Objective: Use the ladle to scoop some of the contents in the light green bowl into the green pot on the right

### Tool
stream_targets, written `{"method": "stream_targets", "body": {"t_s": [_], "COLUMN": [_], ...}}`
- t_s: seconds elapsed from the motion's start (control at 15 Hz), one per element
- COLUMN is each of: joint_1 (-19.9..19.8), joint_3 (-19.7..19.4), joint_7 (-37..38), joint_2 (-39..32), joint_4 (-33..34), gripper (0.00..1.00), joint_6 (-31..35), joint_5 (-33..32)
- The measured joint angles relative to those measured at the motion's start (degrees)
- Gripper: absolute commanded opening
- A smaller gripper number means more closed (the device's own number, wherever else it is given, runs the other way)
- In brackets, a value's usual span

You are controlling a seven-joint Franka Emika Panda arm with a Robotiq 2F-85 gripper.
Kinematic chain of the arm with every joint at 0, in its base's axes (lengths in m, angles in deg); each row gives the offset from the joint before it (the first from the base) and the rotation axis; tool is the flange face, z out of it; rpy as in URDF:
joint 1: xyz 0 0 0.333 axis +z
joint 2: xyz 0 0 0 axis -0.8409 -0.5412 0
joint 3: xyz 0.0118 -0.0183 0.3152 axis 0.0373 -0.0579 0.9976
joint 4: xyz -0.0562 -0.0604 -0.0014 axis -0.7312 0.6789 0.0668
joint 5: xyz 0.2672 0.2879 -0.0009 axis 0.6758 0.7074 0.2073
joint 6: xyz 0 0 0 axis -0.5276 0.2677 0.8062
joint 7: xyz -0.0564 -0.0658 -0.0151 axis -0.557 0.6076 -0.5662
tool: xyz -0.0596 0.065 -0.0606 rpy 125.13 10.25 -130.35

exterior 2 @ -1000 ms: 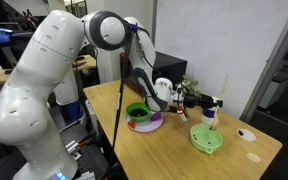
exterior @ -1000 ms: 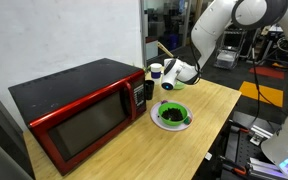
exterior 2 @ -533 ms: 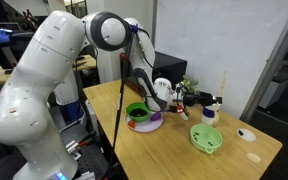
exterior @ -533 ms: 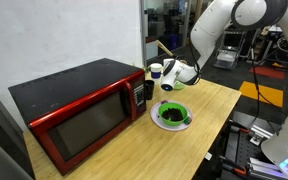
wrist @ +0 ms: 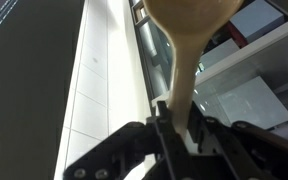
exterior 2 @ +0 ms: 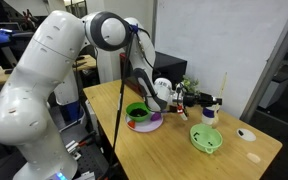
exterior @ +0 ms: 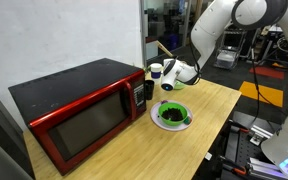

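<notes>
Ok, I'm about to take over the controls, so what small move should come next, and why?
Probably swing the ladle over to the light green bowl and tip its scoop down into it. The fingers are shut on the ladle's handle. The gripper hangs above the table near the white cup, so nothing looks scooped yet.

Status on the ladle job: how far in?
Done: gripper shut on the ladle handle. In hand: ladle held in the air above the table. Left: dip into the light green bowl, then tip into the green pot; no transfer visible yet.
</notes>
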State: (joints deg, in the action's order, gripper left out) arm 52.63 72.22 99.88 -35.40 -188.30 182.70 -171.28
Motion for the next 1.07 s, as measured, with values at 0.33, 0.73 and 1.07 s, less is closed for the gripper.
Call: {"method": "stream_targets", "body": {"t_s": [0.33,0.73,1.07], "joint_1": [-3.6,-6.5,-9.7], "joint_3": [0.6,0.6,0.5], "joint_7": [-2.7,-8.9,-23.9], "joint_2": [2.6,7.2,12.0], "joint_4": [0.0,0.1,0.3], "gripper": [0.06,0.06,0.06], "joint_6": [12.6,23.7,38.0], "joint_5": [2.9,11.1,24.7]}}
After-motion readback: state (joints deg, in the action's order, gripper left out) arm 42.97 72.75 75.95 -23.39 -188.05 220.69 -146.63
